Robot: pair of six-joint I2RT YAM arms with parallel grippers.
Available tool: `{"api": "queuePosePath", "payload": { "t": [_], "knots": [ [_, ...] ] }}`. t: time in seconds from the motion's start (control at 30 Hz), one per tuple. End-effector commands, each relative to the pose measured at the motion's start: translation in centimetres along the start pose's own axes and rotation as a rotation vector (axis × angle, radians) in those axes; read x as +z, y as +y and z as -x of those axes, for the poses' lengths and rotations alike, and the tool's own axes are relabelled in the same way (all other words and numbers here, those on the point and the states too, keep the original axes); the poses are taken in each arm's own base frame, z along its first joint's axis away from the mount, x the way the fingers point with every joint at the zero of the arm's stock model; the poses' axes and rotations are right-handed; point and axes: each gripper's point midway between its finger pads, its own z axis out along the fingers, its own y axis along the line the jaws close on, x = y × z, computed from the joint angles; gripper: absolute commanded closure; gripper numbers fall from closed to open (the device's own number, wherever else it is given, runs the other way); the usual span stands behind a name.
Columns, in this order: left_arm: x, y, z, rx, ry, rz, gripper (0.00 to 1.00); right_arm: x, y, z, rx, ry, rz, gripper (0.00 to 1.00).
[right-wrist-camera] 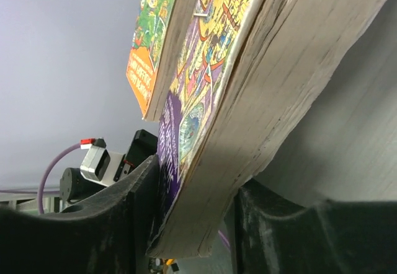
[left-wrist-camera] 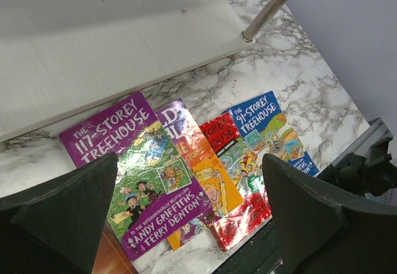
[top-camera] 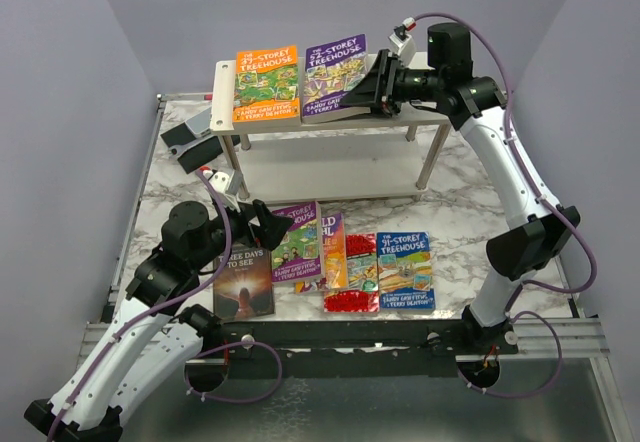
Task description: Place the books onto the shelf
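Step in hand: placing the second book. The purple Treehouse book [top-camera: 333,77] lies tilted on the top board of the shelf [top-camera: 330,167], upper centre of the overhead frame. It is just beside the orange Treehouse book [top-camera: 267,84], which is already placed there.

Right gripper [top-camera: 372,84]: at the purple book's right edge. In its wrist view the fingers [right-wrist-camera: 133,193] straddle the book's corner, one on the cover side and one under the pages, about half apart. You cannot tell whether they pinch it or have let it go.

Left gripper [top-camera: 262,224]: spread fully, holding nothing, hovering lower left over the floor books.

Five left on the marble, lower centre:
- dark book [top-camera: 243,284]
- 117-Storey book [top-camera: 296,244]
- Roald Dahl book [top-camera: 333,247]
- red book [top-camera: 352,277]
- 91-Storey book [top-camera: 405,270]

Next, by your judgement: draw the right fingers clear sideways without dragging the purple book. Then take a floor book by a free edge, since they overlap.
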Motion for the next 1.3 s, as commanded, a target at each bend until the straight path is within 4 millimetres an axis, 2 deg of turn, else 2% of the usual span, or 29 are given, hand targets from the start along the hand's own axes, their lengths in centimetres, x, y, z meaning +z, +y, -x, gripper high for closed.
{"api": "queuePosePath", "payload": {
  "t": [0.0, 0.17, 0.4, 0.53, 0.63, 0.8, 1.03, 1.27],
  "knots": [
    [0.1, -0.2, 0.1, 0.016, -0.010, -0.020, 0.01, -0.5, 0.2, 0.0, -0.046, 0.012, -0.006, 0.47],
    [0.0, -0.2, 0.2, 0.016, -0.016, -0.022, 0.01, -1.0, -0.6, 0.5, -0.088, -0.011, -0.082, 0.34],
    [0.0, -0.3, 0.2, 0.017, -0.017, -0.025, 0.01, -2.6, -2.9, 2.0, -0.173, -0.107, -0.280, 0.25],
    [0.0, -0.3, 0.2, 0.017, -0.016, -0.027, 0.01, -3.3, -4.2, 2.0, -0.220, -0.119, -0.367, 0.20],
    [0.0, -0.3, 0.2, 0.018, -0.015, -0.028, 0.01, -4.2, -5.1, 3.0, -0.287, -0.180, -0.484, 0.19],
    [0.0, -0.3, 0.2, 0.017, -0.018, -0.027, 0.01, -4.3, -5.5, 4.3, -0.313, -0.226, -0.527, 0.20],
    [0.0, -0.3, 0.2, 0.016, -0.016, -0.026, 0.01, -2.9, -6.1, 5.4, -0.323, -0.231, -0.514, 0.22],
    [0.1, -0.3, 0.1, 0.014, -0.013, -0.027, 0.01, -1.2, -6.2, 5.0, -0.334, -0.193, -0.477, 0.26]
  ]
}}
